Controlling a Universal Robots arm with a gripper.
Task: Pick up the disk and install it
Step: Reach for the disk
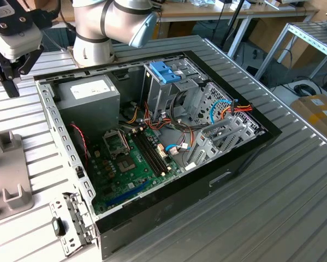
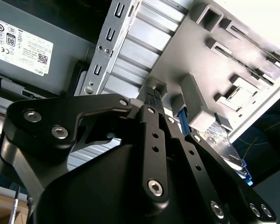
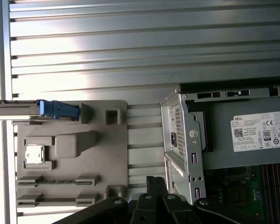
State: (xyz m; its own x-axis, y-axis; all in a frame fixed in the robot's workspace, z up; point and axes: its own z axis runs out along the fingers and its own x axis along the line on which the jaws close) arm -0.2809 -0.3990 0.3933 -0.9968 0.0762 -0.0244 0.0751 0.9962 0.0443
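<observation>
Although the black two-fingered gripper point(image 2: 151, 91) hangs over the slatted metal table point(image 3: 130, 46) just beside the open black computer case point(image 1: 207, 185), its jaws are pressed together with nothing between them, so I judge no step of the task done. In the first wrist view the flat silver disk with its blue plastic carrier frame point(image 3: 58, 108) stands on edge in the pale grey plastic fixture point(image 3: 107, 154), apart from the gripper and outside the case; both picking up and installing are left.
</observation>
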